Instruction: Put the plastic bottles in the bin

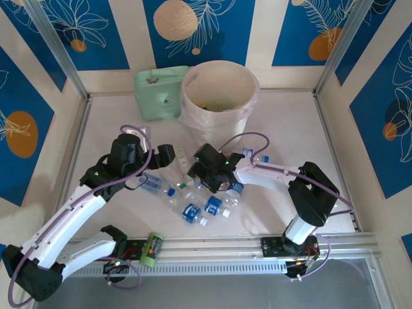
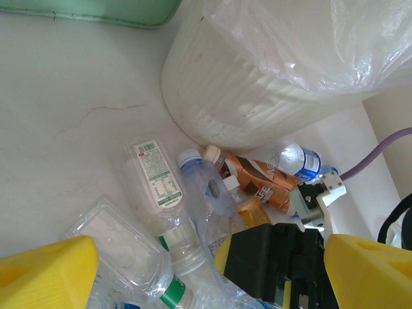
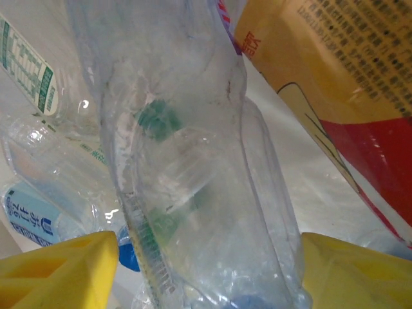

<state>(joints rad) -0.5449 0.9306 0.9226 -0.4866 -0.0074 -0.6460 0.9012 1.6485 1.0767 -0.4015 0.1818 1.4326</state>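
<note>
Several plastic bottles (image 1: 191, 212) lie in a loose pile on the white table in front of the bin (image 1: 190, 90), a cream bucket lined with a bag. My right gripper (image 1: 209, 177) is down in the pile. In the right wrist view its yellow fingers (image 3: 58, 270) stand either side of a crumpled clear bottle (image 3: 193, 180), a small gap still showing on the left. My left gripper (image 1: 168, 154) hovers open just left of it, over a clear bottle with a green-printed label (image 2: 154, 177). A brown-labelled bottle (image 2: 257, 177) lies against the bin wall (image 2: 257, 96).
A flat pale-green pouch (image 1: 158, 93) lies left of the bin at the back. A green bottle (image 1: 150, 248) rests on the front rail. The right arm's black wrist (image 2: 277, 264) sits close under my left gripper (image 2: 209, 270). An orange-and-red label (image 3: 347, 77) is beside the clear bottle.
</note>
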